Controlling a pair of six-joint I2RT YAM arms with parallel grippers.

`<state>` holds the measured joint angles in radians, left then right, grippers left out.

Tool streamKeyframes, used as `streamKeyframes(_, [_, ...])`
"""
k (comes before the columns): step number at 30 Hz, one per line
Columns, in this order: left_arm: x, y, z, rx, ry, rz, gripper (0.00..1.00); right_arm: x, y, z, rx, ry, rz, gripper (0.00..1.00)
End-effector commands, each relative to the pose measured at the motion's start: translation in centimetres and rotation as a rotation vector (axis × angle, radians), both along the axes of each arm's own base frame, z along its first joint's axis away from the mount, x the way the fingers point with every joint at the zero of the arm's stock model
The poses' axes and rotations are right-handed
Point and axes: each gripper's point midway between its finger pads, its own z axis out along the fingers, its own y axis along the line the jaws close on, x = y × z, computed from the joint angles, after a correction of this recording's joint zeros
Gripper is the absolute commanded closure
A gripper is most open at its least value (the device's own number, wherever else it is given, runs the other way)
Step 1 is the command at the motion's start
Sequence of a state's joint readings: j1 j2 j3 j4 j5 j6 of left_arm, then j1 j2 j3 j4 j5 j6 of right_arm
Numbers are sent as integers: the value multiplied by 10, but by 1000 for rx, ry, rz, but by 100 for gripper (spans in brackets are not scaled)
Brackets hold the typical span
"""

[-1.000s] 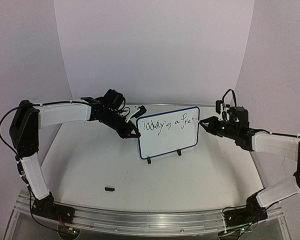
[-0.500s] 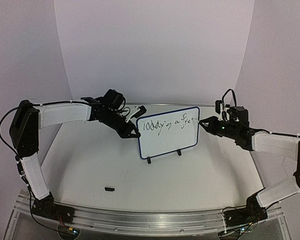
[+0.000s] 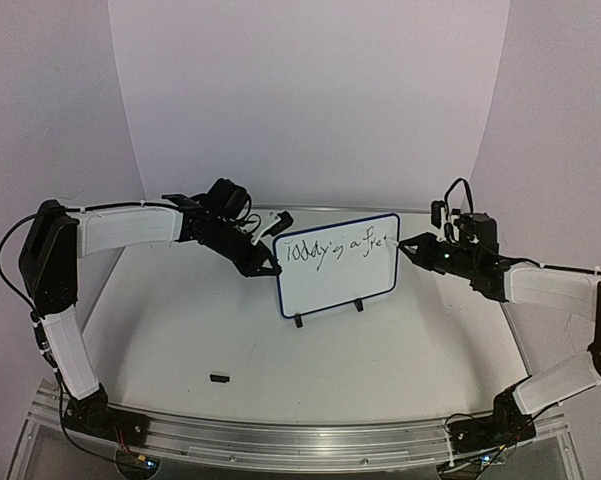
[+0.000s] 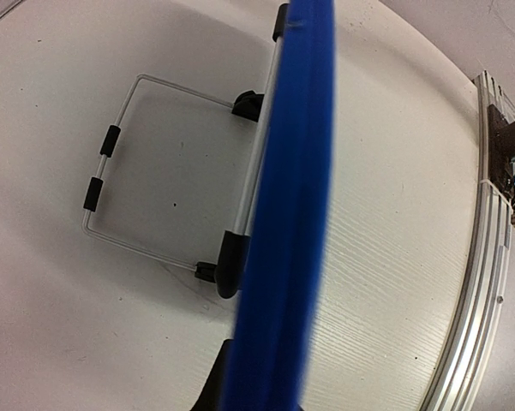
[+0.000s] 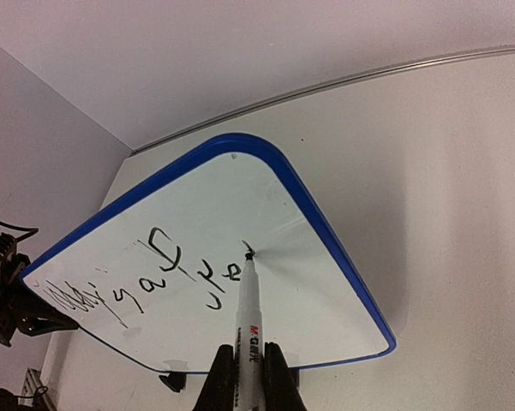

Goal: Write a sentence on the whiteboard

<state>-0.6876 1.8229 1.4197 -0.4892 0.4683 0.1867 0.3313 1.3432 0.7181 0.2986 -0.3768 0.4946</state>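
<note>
The whiteboard (image 3: pixel 335 278) stands on its two black feet mid-table, its blue rim (image 4: pixel 287 214) running up the left wrist view. My left gripper (image 3: pixel 268 268) is shut on the board's left edge; in the left wrist view the gripper (image 4: pixel 257 401) is mostly hidden behind the rim. My right gripper (image 5: pixel 248 377) is shut on a black-and-white marker pen (image 5: pixel 250 321). The pen's tip touches the whiteboard (image 5: pixel 326 291) near its top right corner. The sentence (image 5: pixel 167 274) is a single black handwritten line (image 3: pixel 337 250) that ends at the tip. The right gripper (image 3: pixel 423 250) sits just off the board's right edge.
A small black cap (image 3: pixel 219 378) lies on the table in front of the left arm. An aluminium rail (image 3: pixel 300 437) runs along the near edge. Behind the board a wire stand (image 4: pixel 111 167) rests on the table. A curved white backdrop closes the back and sides.
</note>
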Motion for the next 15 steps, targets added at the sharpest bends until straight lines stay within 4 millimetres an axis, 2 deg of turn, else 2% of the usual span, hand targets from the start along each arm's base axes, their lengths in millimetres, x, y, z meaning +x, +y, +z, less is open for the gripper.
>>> streamKeyframes(1, [8,1,4,30,-46,3,100,4,2,0,4,-4,11,100])
streamKeyframes(6, [8,1,4,30,-45,4,100,3,2,-4,1,5,11,100])
streamKeyframes(15, [8,2,4,32,-46,5,100,5,-14,-5,-35,4,-75,100])
